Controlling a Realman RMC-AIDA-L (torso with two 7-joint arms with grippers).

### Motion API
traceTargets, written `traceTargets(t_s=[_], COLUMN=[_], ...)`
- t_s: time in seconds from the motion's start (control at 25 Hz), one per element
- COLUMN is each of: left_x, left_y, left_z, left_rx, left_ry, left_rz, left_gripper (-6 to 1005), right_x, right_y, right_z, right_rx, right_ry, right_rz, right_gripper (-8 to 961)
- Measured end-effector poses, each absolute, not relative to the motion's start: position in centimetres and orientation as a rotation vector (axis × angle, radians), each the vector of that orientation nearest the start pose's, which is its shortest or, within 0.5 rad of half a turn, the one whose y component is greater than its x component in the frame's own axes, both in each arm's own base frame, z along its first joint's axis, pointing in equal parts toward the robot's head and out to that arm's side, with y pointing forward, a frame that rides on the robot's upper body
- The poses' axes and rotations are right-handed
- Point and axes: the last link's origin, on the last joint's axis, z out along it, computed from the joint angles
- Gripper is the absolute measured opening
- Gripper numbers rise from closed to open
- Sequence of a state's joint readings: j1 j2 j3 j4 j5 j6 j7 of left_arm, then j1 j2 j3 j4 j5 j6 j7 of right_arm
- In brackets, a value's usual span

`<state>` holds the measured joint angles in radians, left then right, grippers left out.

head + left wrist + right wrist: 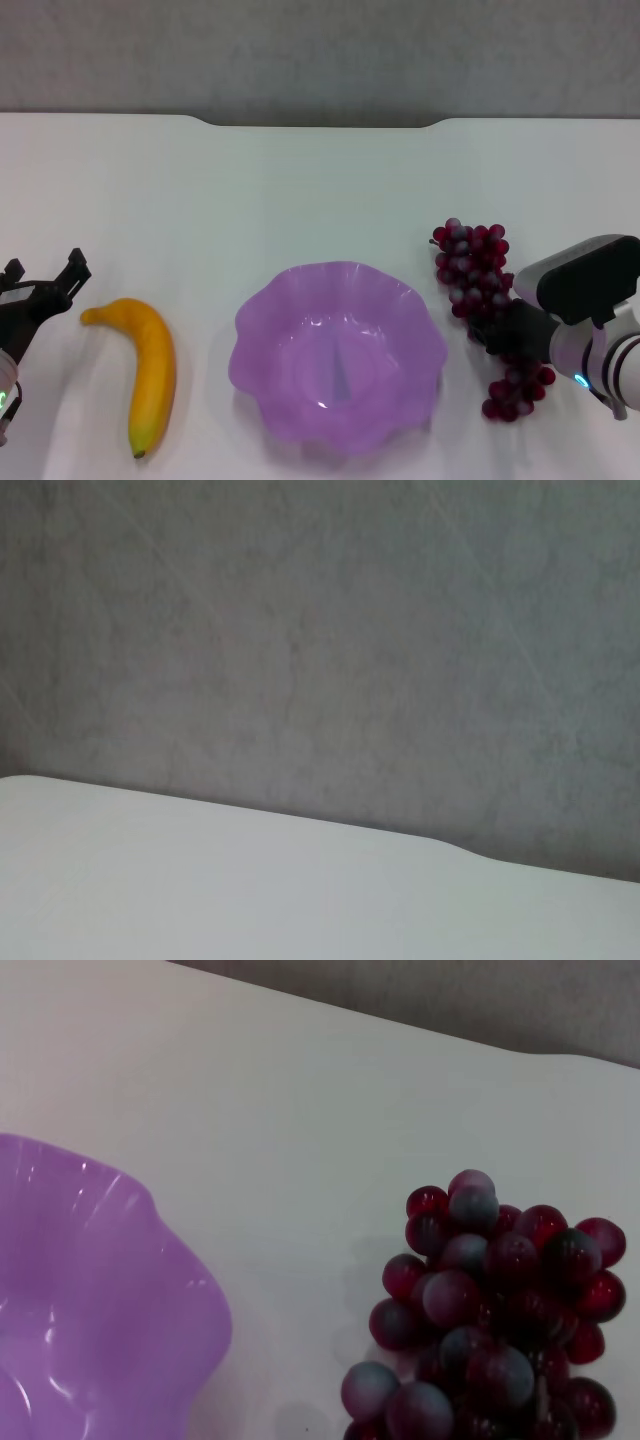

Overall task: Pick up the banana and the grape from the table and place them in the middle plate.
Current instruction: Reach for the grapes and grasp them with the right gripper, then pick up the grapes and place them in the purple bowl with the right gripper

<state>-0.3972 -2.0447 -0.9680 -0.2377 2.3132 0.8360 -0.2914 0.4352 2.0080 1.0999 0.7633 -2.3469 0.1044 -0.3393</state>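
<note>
The banana (152,372) lies on the white table (300,190) at the left, its dark tip toward the near edge. My left gripper (45,272) is open just left of the banana's stem end, not touching it. The purple scalloped middle plate (262,325) sits empty at the centre front; its rim also shows in the right wrist view (150,1260). The grape bunch (470,262) lies right of the plate and fills the lower right of the right wrist view (490,1300). My right gripper (512,330) sits down over the bunch's middle and hides that part.
The table's notched far edge (320,124) meets a grey wall (320,50) behind. The left wrist view shows only the tabletop (200,880) and the wall (320,630). Bare tabletop lies behind the plate and between the three items.
</note>
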Motion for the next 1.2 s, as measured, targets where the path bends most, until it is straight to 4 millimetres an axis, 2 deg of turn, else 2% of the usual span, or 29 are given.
traceTargets(t_s=[0.48, 1.2], left_x=[-37.13, -36.93], left_y=[33.14, 33.31], left_z=[-1.85, -1.90], left_rx=[-1.512, -1.517], left_ry=[-0.932, -0.928], left_rz=[-0.586, -0.590], left_gripper=[893, 893], right_x=[29.38, 29.03], right_y=[36.42, 36.50], right_z=[-8.49, -8.52], right_rx=[-2.114, -2.120], right_ry=[0.837, 0.824], right_rz=[0.015, 0.023], right_gripper=[386, 307])
